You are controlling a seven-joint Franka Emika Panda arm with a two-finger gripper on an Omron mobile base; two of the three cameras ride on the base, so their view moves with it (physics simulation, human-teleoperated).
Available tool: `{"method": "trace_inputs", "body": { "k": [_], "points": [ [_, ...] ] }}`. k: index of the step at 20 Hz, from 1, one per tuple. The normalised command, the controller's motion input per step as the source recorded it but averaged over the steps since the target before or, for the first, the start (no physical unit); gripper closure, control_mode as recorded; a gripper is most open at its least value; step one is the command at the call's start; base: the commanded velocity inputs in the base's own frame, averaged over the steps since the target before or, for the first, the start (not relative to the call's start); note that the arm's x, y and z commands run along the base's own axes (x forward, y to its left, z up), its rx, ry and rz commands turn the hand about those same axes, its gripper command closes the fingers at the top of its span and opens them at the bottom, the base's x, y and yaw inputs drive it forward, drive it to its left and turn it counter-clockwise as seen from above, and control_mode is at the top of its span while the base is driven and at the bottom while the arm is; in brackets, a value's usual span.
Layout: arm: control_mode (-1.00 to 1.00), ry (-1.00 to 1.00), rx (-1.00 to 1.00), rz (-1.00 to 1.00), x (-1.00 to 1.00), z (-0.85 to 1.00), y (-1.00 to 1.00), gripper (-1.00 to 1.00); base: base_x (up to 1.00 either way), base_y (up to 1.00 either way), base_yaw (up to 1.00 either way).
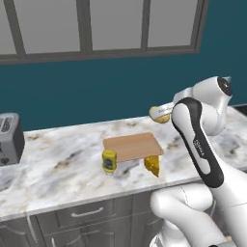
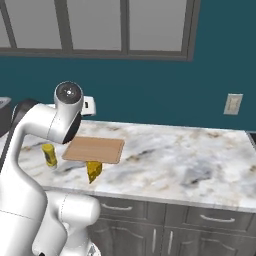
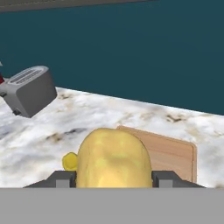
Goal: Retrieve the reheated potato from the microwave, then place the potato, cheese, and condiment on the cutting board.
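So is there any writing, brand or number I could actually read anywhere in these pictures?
None is legible.
Small light mark on the arm's black link: too blurred to read.
Blue label band on the condiment: no letters can be made out.

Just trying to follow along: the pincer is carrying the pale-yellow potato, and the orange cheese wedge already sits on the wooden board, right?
Not quite. The pincer does carry the pale-yellow oval potato, but the orange triangular cheese wedge sits on the marble counter beside the light-brown wooden cutting board, not on it, as the left base view shows.
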Motion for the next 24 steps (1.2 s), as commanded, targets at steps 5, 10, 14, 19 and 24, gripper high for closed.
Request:
{"method": "trace_inputs", "body": {
  "k": [5,10,14,19,24],
  "points": [
    [1.0,0.0,0.0,0.0,0.0,0.0,0.0,1.0,0.26,0.34,0.09],
    [1.0,0.0,0.0,0.0,0.0,0.0,0.0,1.0,0.5,0.25,0.04],
    [1.0,0.0,0.0,0.0,0.0,0.0,0.0,1.0,0.38,0.18,0.05],
    [1.0,0.0,0.0,0.0,0.0,0.0,0.0,1.0,0.0,0.0,0.0],
    [1.0,0.0,0.0,0.0,0.0,0.0,0.0,1.0,0.0,0.0,0.0]
  ]
}}
